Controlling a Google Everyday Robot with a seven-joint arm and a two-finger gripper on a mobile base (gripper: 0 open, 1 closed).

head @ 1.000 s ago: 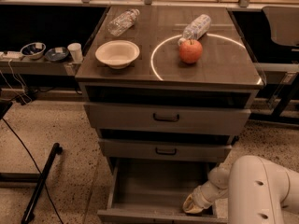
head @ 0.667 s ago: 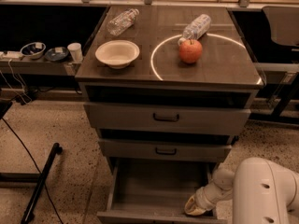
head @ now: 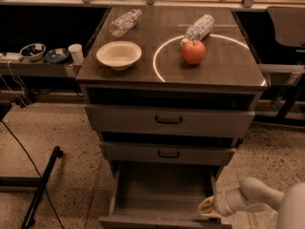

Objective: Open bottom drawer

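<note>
Bottom drawer (head: 157,190) open, slid well out under table (head: 224,68) front edge; plain grey inside. End effector (head: 208,207) low at drawer's front-right corner, by the rim; spread or pressed together: can't tell. Apple (head: 193,52) right of table centre, bowl (head: 118,55) twd left edge, 2 plastic bottles (head: 125,22) lying nr back edge.

Cabinet top (head: 228,68): white bowl (head: 118,55), apple (head: 193,52) beside clear bottle (head: 200,27), second bottle (head: 125,22) behind bowl.
</note>
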